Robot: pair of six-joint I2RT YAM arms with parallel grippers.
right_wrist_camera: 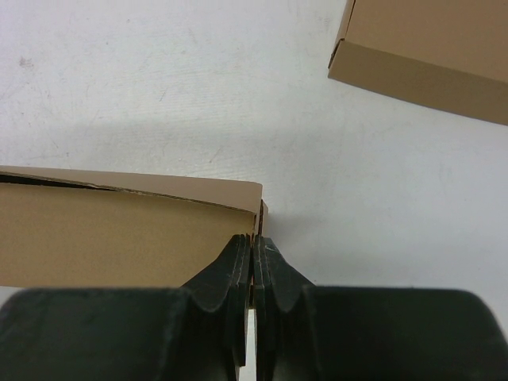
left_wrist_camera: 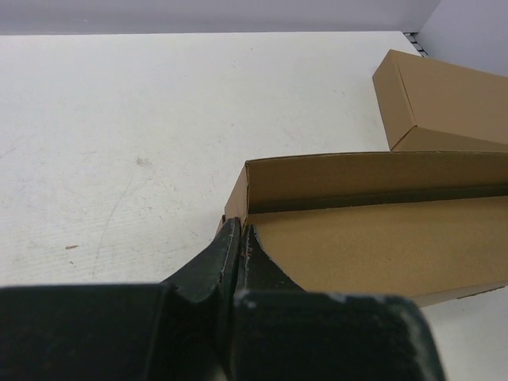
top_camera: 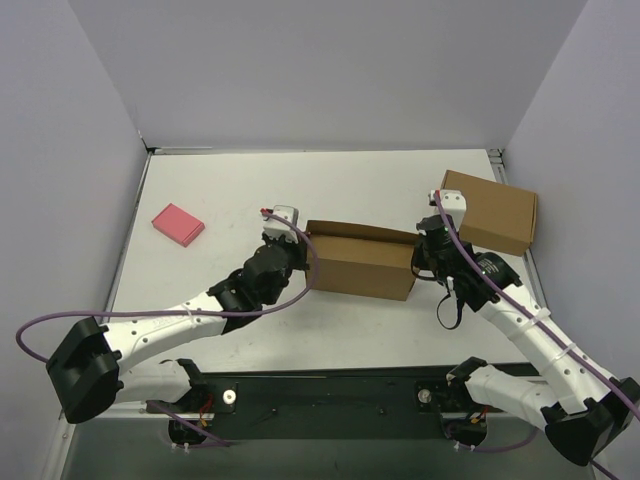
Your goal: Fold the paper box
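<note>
Our box (top_camera: 360, 262) sits in the middle of the worktop (top_camera: 250, 190), top not quite shut, left fingers (left_wrist_camera: 213, 266) squeezed together at its left end, right fingers (right_wrist_camera: 226, 274) squeezed together at its right end, second box (top_camera: 495, 212) just beyond.

The left arm (top_camera: 170, 325) and right arm (top_camera: 535, 335) wear white shells on their long links, black housings at joints and bases, and a purple cable (top_camera: 50, 319) trailing along each. The left hand (left_wrist_camera: 238, 232) and right hand (right_wrist_camera: 255, 242) have matte black fingers (left_wrist_camera: 208, 266), scuffed pale at the tips.
</note>
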